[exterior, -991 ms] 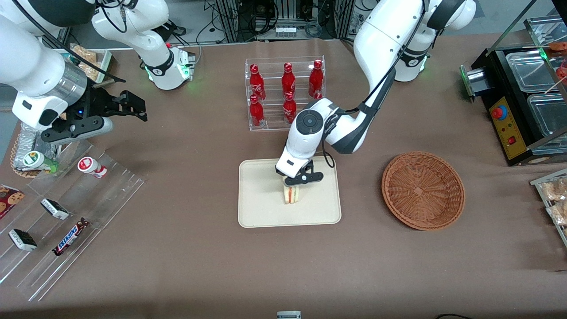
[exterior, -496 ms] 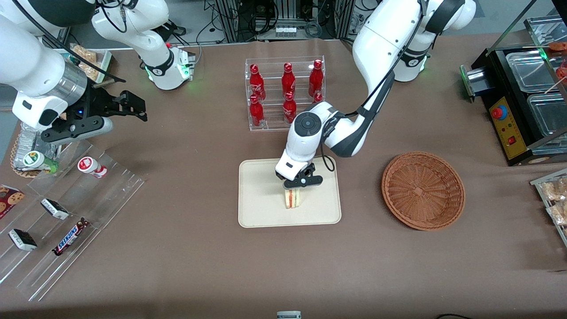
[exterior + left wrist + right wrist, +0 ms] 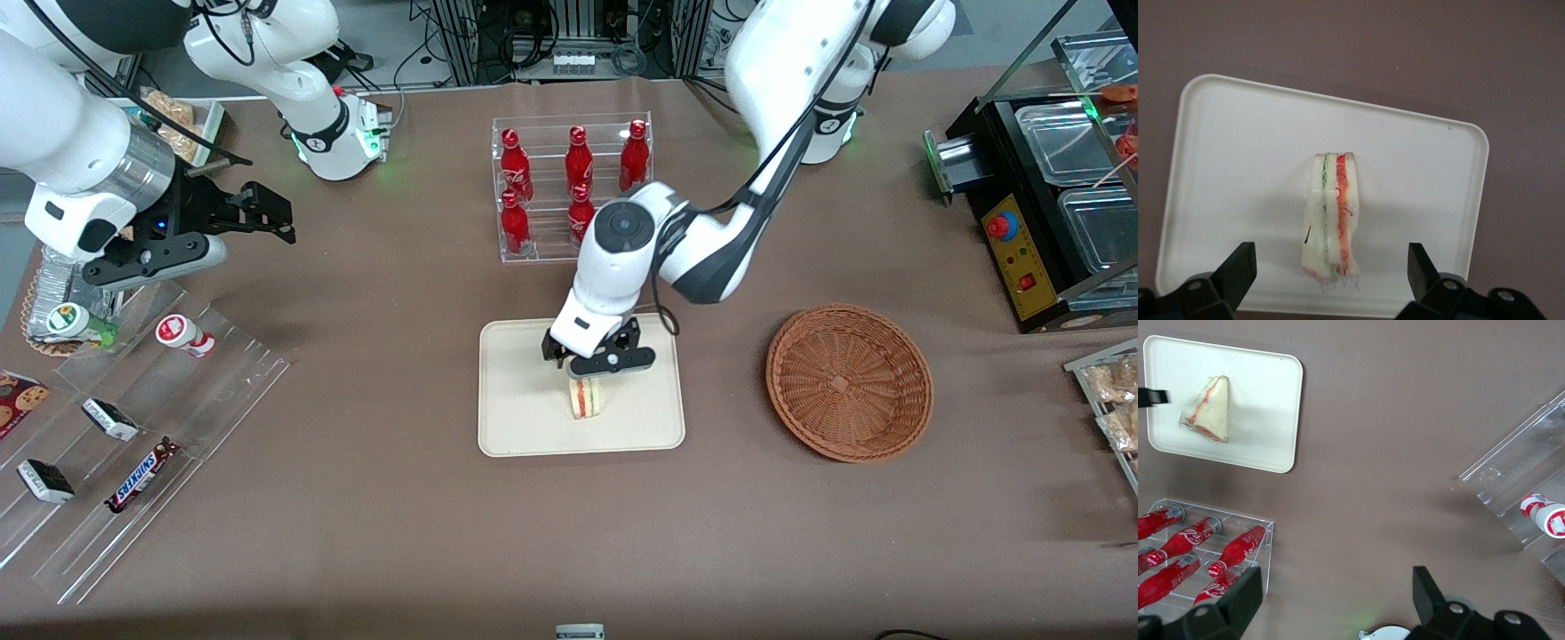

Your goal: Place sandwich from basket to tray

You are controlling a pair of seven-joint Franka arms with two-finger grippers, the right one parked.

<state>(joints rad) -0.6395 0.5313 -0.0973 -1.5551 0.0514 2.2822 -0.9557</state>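
A: What is seen on the table (image 3: 418, 524), taken from the largest container down?

B: The tray (image 3: 520, 418) is taken as the landmark. A stepped clear rack (image 3: 133, 444) is set well apart from the tray toward the parked arm's end of the table; wrapped snack bars (image 3: 140, 476) and a small yoghurt bottle (image 3: 184, 335) are held on its steps. A second clear rack (image 3: 573, 187) is placed farther from the front camera than the tray, and red bottles (image 3: 579, 160) are stood upright in it.

A: And the basket?

B: The basket (image 3: 849, 382) is set beside the tray, toward the working arm's end, apart from it. Its woven floor and rim are shown.

A: What is held in the tray?

B: The sandwich (image 3: 1331, 220) is stood on the tray near its middle, its layered cut edge turned up, with red and green filling lines shown.

A: Where is the gripper?

B: The gripper (image 3: 597, 363) is hung well above the sandwich, over the tray. Its fingers (image 3: 1238, 270) are spread wide to either side of the sandwich, with clear gaps; nothing is gripped.
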